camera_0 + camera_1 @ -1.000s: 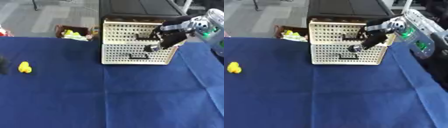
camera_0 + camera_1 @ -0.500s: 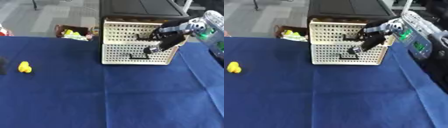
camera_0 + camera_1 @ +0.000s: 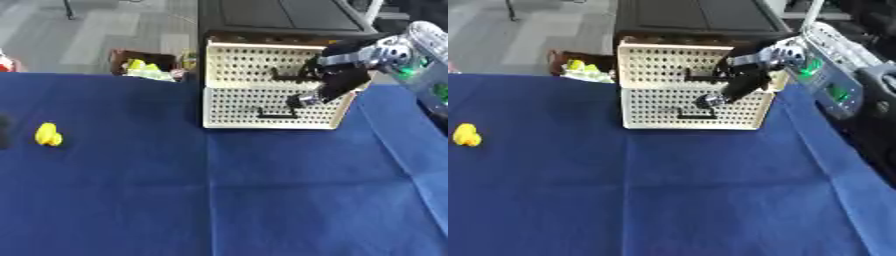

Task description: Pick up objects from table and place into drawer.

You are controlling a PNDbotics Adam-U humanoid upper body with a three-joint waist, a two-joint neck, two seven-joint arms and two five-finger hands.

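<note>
A cream perforated drawer unit (image 3: 254,102) with two drawers stands at the table's far middle. My right hand (image 3: 339,80) comes in from the upper right and lies against its front. Its fingers curl onto the dark handle of the upper drawer (image 3: 278,76), and its thumb hangs down over the lower drawer. The lower drawer's handle (image 3: 276,116) is free. Both drawers look closed. A small yellow toy (image 3: 47,135) lies far off on the blue cloth at the left. A bit of my left hand shows at the left edge of the left eye's view.
A blue cloth (image 3: 219,200) covers the table. A black cabinet (image 3: 271,17) stands behind the drawer unit. On the floor beyond the table is a box with yellow-green items (image 3: 144,67). A dark shape (image 3: 3,131) touches the left edge.
My right hand stays at the upper drawer's handle, its wrist shifted only slightly. The drawers and the yellow toy have not moved.
</note>
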